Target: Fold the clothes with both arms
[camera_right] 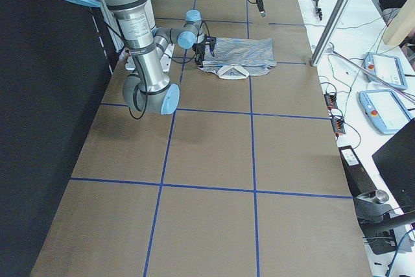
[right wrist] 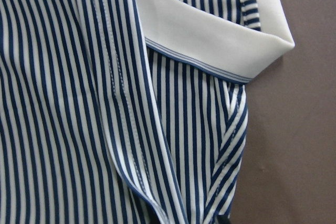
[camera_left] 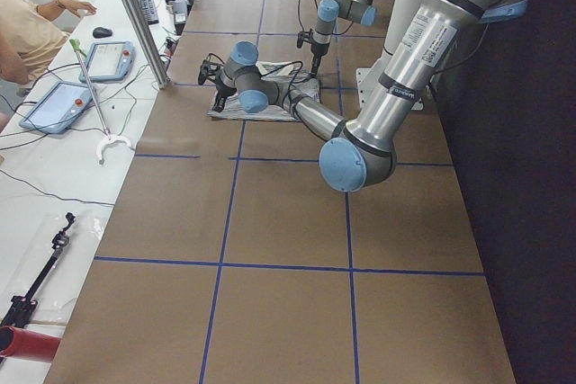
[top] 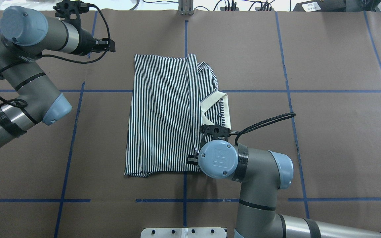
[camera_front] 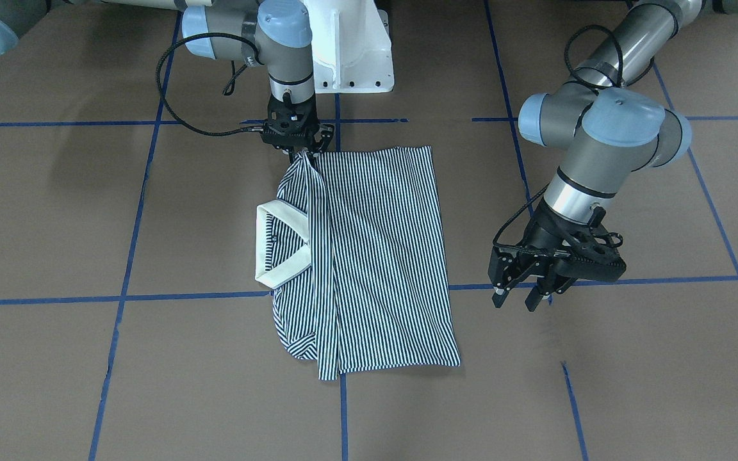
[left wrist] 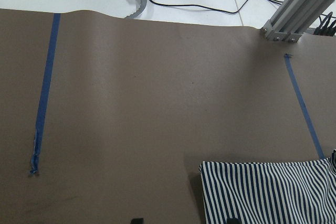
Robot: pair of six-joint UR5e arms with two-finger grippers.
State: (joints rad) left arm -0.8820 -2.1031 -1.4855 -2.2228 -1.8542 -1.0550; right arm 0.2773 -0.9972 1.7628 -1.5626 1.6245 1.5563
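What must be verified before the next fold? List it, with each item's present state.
1. Right black two-finger gripper holds the navy-and-white striped polo shirt: not yet, its fingers are open at the shirt's edge.
2. Left black two-finger gripper open: ok, fingers apart.
3. Left gripper on cloth: not ok, it hangs over the bare brown table beside the shirt.
4. Plain cream collar uncovered: ok.
5. Right arm's black cable off the cloth: ok.
6. Sleeves tucked flat: cannot tell.
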